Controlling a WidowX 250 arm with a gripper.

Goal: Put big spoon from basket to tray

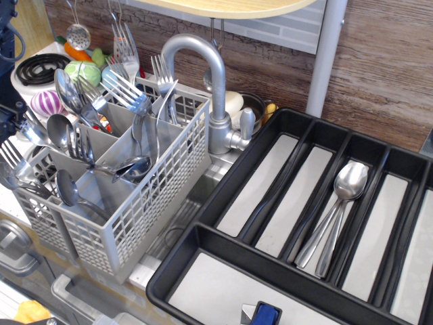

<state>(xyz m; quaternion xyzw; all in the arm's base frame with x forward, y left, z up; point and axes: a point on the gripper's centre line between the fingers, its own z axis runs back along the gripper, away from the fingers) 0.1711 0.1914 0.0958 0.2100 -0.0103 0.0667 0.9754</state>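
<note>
Forks (125,84) crowd the spoon (67,95) in the basket (135,217) and could snag; gripper is only partly in view, so its grip is unknown.

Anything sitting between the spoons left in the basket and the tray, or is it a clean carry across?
One thing does: the grey faucet rises between the basket and the tray, right beside the basket's far corner. A big spoon lifted high should clear it. Spoons already lie in one tray compartment. The gripper is only partly in view.
</note>
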